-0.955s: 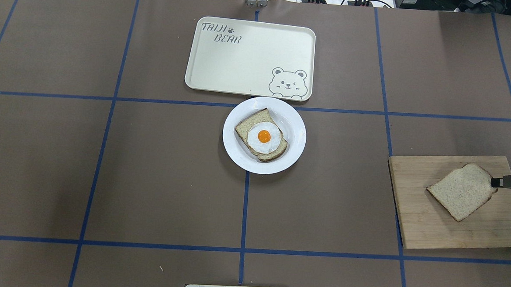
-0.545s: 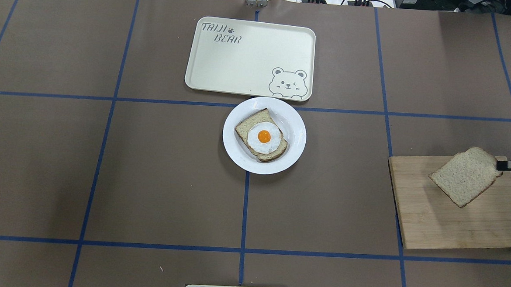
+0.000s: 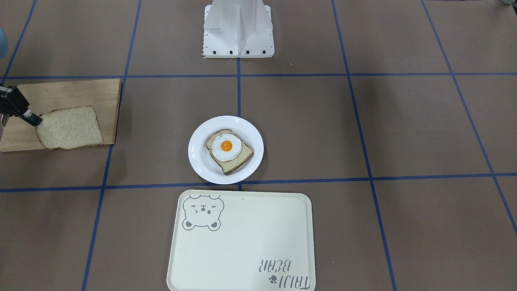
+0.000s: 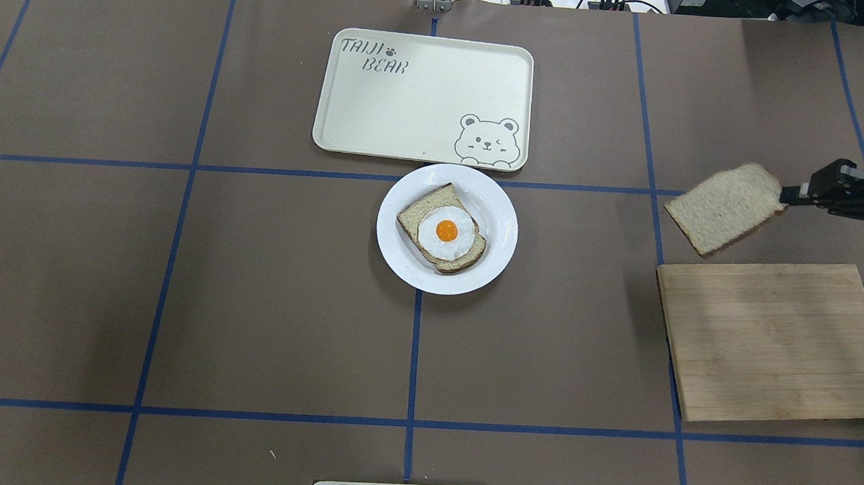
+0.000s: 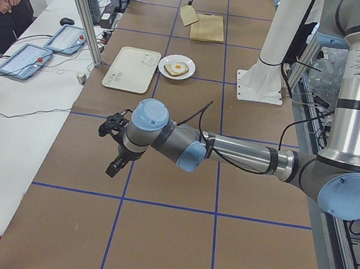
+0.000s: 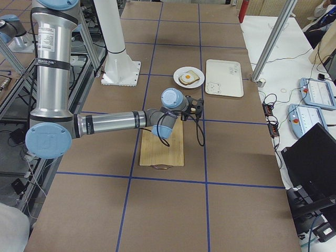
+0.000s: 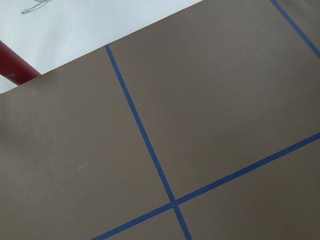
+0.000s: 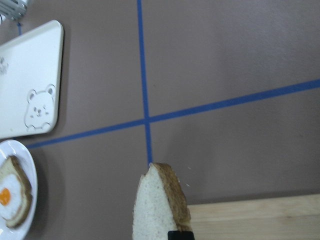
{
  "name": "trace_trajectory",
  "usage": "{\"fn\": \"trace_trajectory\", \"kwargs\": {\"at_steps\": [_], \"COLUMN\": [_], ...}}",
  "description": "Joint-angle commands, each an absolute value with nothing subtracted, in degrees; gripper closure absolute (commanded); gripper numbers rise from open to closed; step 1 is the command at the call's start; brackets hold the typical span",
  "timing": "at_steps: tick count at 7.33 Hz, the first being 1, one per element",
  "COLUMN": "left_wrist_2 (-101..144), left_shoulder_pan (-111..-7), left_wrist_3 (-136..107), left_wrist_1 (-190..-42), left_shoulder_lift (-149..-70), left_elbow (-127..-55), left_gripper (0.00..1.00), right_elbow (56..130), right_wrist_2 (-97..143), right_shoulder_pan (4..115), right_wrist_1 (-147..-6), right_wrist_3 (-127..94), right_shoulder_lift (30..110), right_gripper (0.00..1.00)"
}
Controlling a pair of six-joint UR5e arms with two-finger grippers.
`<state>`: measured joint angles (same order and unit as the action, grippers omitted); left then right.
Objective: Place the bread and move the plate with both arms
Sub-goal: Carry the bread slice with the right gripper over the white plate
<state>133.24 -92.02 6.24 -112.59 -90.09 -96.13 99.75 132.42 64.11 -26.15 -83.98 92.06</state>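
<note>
The plain bread hangs in the air by one corner, above the table just beyond the cutting board. My right gripper is shut on that corner; the front view shows the gripper and the bread too. The right wrist view shows the slice's edge. The white plate sits at the table's middle and carries an egg-topped slice. My left gripper shows only in the left side view, low over bare table far from the plate; I cannot tell whether it is open or shut.
A wooden cutting board lies bare at the right. The cream bear-print tray lies just beyond the plate. The white base stand is at the robot's side. Blue tape lines cross the brown table cover.
The right gripper has lifted the bread off the cutting board and carried it away from the robot and to the left, toward the plate. The plate has not moved.
</note>
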Motion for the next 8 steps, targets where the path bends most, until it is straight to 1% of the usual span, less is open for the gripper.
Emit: {"fn": "trace_trajectory", "kwargs": {"at_steps": [1, 3, 4, 5, 6, 8], "left_wrist_2": [133.2, 133.2, 133.2, 133.2, 133.2, 133.2], "left_shoulder_pan": [-92.0, -92.0, -92.0, -92.0, -92.0, -92.0], "left_wrist_3": [6.2, 5.5, 5.4, 5.4, 5.4, 5.4], "left_wrist_1": [-112.6, -112.6, -112.6, -112.6, -112.6, -112.5], "left_shoulder_lift": [-90.1, -90.1, -90.1, -90.1, -90.2, -90.1], "left_elbow": [-95.8, -95.8, -95.6, -95.6, -95.5, -95.5], "left_gripper": [0.01, 0.01, 0.01, 0.01, 0.01, 0.01], "right_elbow": [101.7, 113.8, 115.1, 114.7, 113.4, 104.7], "right_wrist_2": [119.0, 98.7, 90.5, 81.6, 75.6, 67.6], "right_shoulder_pan": [55.2, 41.5, 35.9, 29.5, 26.0, 23.6], "right_wrist_1": [-30.9, -52.6, -63.4, -71.0, -75.2, -75.9], "right_wrist_3": [-97.3, -106.7, -111.7, -115.2, -118.5, -125.6], "right_shoulder_lift": [83.9, 77.4, 71.0, 66.6, 64.2, 60.0], "right_gripper": [1.00, 1.00, 1.00, 1.00, 1.00, 1.00]}}
